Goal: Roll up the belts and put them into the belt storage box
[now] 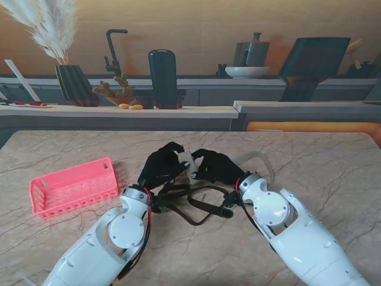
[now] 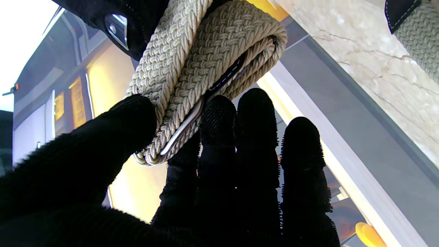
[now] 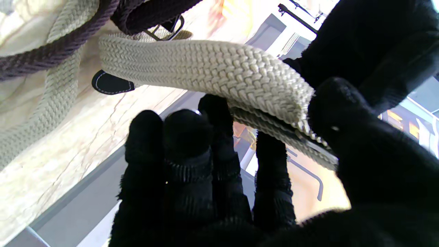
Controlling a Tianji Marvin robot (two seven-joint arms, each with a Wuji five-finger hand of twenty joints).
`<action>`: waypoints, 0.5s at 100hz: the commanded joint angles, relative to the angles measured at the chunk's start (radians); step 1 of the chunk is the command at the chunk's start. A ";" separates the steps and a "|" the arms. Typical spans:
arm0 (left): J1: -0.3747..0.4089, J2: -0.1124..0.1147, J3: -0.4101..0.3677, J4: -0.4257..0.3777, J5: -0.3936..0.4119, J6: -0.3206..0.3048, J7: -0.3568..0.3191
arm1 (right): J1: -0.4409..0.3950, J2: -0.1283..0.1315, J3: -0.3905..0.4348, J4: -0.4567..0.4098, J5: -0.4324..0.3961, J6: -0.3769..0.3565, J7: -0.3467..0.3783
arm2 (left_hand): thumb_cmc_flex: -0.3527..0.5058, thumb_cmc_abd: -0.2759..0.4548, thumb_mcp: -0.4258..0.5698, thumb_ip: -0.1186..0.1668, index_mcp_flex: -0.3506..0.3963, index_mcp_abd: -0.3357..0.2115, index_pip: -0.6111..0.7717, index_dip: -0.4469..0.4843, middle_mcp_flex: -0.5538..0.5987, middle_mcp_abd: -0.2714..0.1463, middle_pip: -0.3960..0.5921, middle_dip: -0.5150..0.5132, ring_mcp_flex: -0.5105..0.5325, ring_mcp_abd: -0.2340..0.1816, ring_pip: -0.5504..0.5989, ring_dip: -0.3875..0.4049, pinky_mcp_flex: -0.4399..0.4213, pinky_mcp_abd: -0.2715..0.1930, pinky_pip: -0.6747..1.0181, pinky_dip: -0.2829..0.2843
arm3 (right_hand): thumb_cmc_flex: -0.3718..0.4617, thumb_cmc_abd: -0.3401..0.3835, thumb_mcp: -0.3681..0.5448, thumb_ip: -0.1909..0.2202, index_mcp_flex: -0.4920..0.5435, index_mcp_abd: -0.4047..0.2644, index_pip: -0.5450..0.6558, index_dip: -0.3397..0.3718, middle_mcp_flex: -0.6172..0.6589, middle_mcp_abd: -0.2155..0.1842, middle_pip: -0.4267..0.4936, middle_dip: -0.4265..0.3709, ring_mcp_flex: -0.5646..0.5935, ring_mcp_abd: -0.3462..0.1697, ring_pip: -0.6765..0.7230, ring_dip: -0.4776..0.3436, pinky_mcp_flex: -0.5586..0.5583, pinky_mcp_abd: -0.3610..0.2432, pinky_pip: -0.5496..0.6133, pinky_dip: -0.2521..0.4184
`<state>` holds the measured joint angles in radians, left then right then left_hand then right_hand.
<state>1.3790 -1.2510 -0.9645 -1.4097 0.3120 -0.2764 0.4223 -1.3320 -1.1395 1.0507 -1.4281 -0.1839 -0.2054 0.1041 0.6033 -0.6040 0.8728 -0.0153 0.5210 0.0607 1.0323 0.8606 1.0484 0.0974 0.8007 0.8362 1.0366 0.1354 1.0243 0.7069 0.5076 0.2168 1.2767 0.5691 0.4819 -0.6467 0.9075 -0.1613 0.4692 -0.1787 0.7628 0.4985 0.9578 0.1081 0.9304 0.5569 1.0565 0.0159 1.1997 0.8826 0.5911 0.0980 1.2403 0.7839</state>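
Note:
Both black-gloved hands meet over the table's middle around a partly rolled cream braided belt. My left hand pinches the roll between thumb and fingers. My right hand also grips the cream belt, thumb on one side and fingers on the other. The belt's loose tail curves out to the right over the marble. A dark brown belt lies looped on the table nearer to me, between the wrists. The pink belt storage box sits at the left.
The marble table ends at a far edge, with a counter behind holding a vase, a dark jug and a faucet. The pink basket has slatted walls and shows nothing inside.

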 commanded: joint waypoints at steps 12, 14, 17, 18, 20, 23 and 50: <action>0.007 -0.021 0.010 -0.011 -0.062 0.015 -0.010 | 0.000 0.003 0.000 -0.016 0.010 0.000 0.020 | 0.128 0.090 0.060 0.013 -0.010 -0.171 0.060 0.056 0.023 0.006 -0.018 -0.043 0.026 -0.004 -0.019 -0.026 0.005 -0.041 0.036 -0.009 | 0.012 0.020 0.078 0.028 0.050 -0.050 0.030 0.010 0.056 -0.026 -0.016 -0.035 0.049 0.005 -0.014 -0.009 0.009 0.013 -0.009 0.018; 0.007 -0.022 0.011 -0.011 -0.067 0.017 -0.010 | 0.000 0.004 0.001 -0.016 0.010 0.000 0.021 | 0.128 0.091 0.060 0.012 -0.011 -0.171 0.059 0.055 0.023 0.006 -0.018 -0.043 0.027 -0.004 -0.019 -0.026 0.005 -0.042 0.036 -0.010 | 0.014 0.019 0.080 0.028 0.050 -0.045 0.029 0.009 0.058 -0.028 -0.017 -0.037 0.051 0.003 -0.018 -0.011 0.010 0.010 -0.010 0.017; 0.007 -0.024 0.013 -0.011 -0.073 0.019 -0.010 | 0.000 0.004 0.002 -0.017 0.009 -0.001 0.022 | 0.128 0.090 0.058 0.011 -0.010 -0.172 0.060 0.055 0.025 0.005 -0.018 -0.044 0.029 -0.006 -0.019 -0.028 0.007 -0.044 0.037 -0.010 | 0.017 0.020 0.083 0.028 0.052 -0.041 0.029 0.008 0.064 -0.033 -0.018 -0.039 0.057 0.001 -0.021 -0.012 0.013 0.009 -0.011 0.016; 0.006 -0.024 0.014 -0.011 -0.075 0.019 -0.009 | 0.000 0.004 0.003 -0.018 0.008 -0.001 0.022 | 0.128 0.090 0.058 0.011 -0.010 -0.172 0.059 0.055 0.024 0.005 -0.018 -0.045 0.029 -0.006 -0.019 -0.028 0.007 -0.045 0.037 -0.010 | 0.018 0.020 0.084 0.028 0.052 -0.040 0.029 0.008 0.065 -0.033 -0.018 -0.040 0.058 0.000 -0.022 -0.013 0.014 0.008 -0.011 0.016; 0.006 -0.026 0.015 -0.010 -0.078 0.020 -0.008 | 0.000 0.004 0.003 -0.019 0.009 -0.002 0.022 | 0.128 0.091 0.057 0.010 -0.011 -0.172 0.059 0.054 0.024 0.005 -0.019 -0.045 0.029 -0.006 -0.019 -0.029 0.008 -0.046 0.037 -0.010 | 0.020 0.020 0.085 0.028 0.054 -0.037 0.030 0.008 0.067 -0.034 -0.019 -0.041 0.060 0.000 -0.023 -0.013 0.015 0.008 -0.012 0.016; 0.005 -0.027 0.017 -0.008 -0.084 0.020 -0.006 | -0.001 0.005 0.006 -0.021 0.011 -0.001 0.025 | 0.126 0.092 0.055 0.010 -0.012 -0.174 0.059 0.053 0.024 0.002 -0.018 -0.046 0.029 -0.007 -0.020 -0.030 0.010 -0.047 0.037 -0.011 | 0.022 0.023 0.086 0.028 0.054 -0.032 0.029 0.008 0.069 -0.036 -0.020 -0.042 0.061 0.000 -0.024 -0.014 0.015 0.008 -0.012 0.016; -0.002 -0.042 0.033 0.009 -0.160 -0.008 -0.013 | -0.004 0.012 0.021 -0.042 0.059 0.027 0.078 | 0.136 0.105 0.027 -0.001 -0.026 -0.197 0.061 0.045 0.008 -0.010 -0.024 -0.052 0.008 -0.010 -0.031 -0.043 -0.001 -0.068 0.020 -0.023 | 0.073 0.050 0.044 -0.017 0.081 0.020 0.040 -0.065 0.139 -0.064 -0.052 -0.094 0.080 0.011 -0.053 -0.026 0.012 0.014 -0.021 0.010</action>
<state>1.3758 -1.2790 -0.9364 -1.4021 0.1456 -0.2765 0.4167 -1.3333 -1.1273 1.0743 -1.4553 -0.1315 -0.1827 0.1638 0.6311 -0.6032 0.8349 -0.0361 0.5100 0.0399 1.0323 0.8619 1.0501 0.1129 0.8163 0.8132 1.0366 0.1453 1.0043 0.6714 0.5078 0.1892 1.2767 0.5577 0.5161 -0.6134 0.9593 -0.1612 0.5076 -0.1143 0.7728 0.4626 1.0531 0.0982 0.9172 0.4906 1.1020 0.0350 1.1650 0.8677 0.6039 0.1081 1.2338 0.7840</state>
